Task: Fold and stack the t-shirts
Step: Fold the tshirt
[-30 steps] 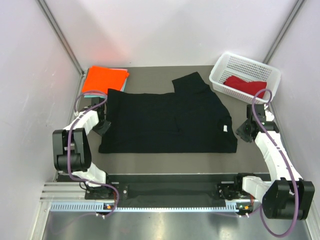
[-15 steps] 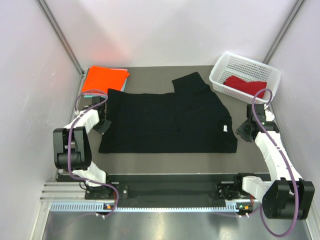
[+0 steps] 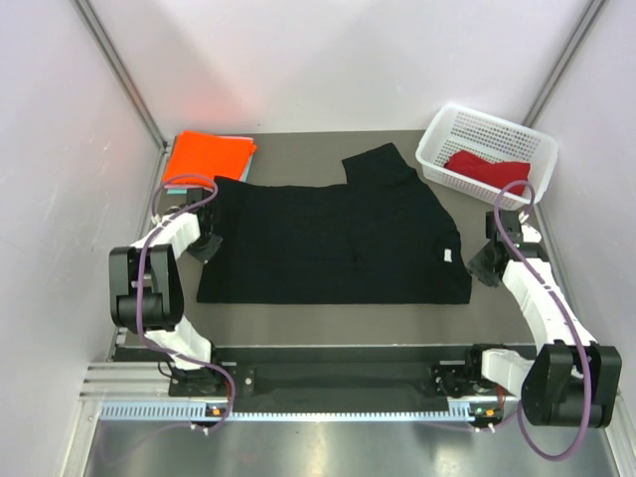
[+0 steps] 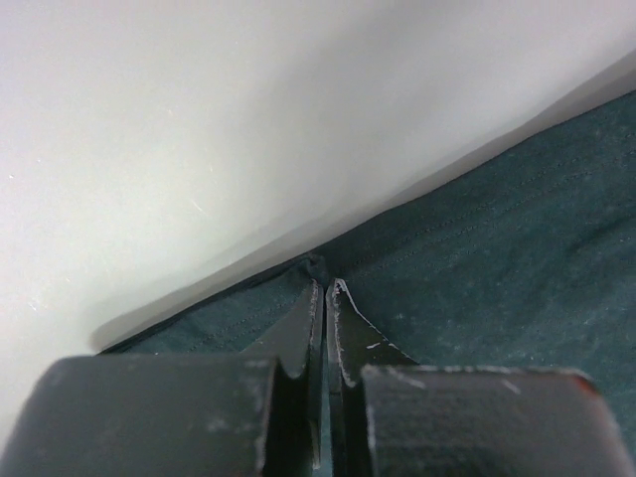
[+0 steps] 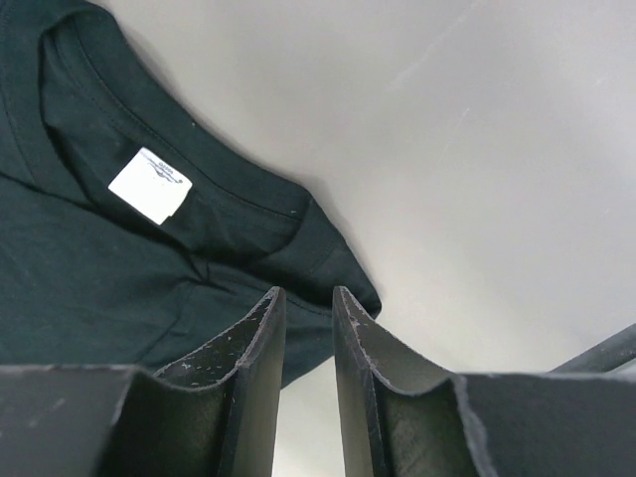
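The large black t-shirt (image 3: 328,238) lies spread flat on the table, one sleeve pointing to the far side. My left gripper (image 3: 206,244) sits at its left edge; in the left wrist view it (image 4: 324,290) is shut on the shirt's hem (image 4: 497,248), which puckers at the tips. My right gripper (image 3: 481,264) is at the shirt's right edge; in the right wrist view it (image 5: 306,298) is open by a narrow gap over the shoulder corner (image 5: 89,278). The orange t-shirt (image 3: 207,156) lies folded at the far left on the pale teal one (image 3: 177,186). The dark red t-shirt (image 3: 487,169) lies in the basket.
A white mesh basket (image 3: 467,127) stands at the far right corner. Pale walls close in the table on the left, far and right sides. A white neck label (image 5: 149,186) shows inside the black shirt's collar, near my right gripper.
My left gripper has shifted slightly toward the far side along the shirt's left edge. My right arm has shifted slightly. The black shirt lies as before.
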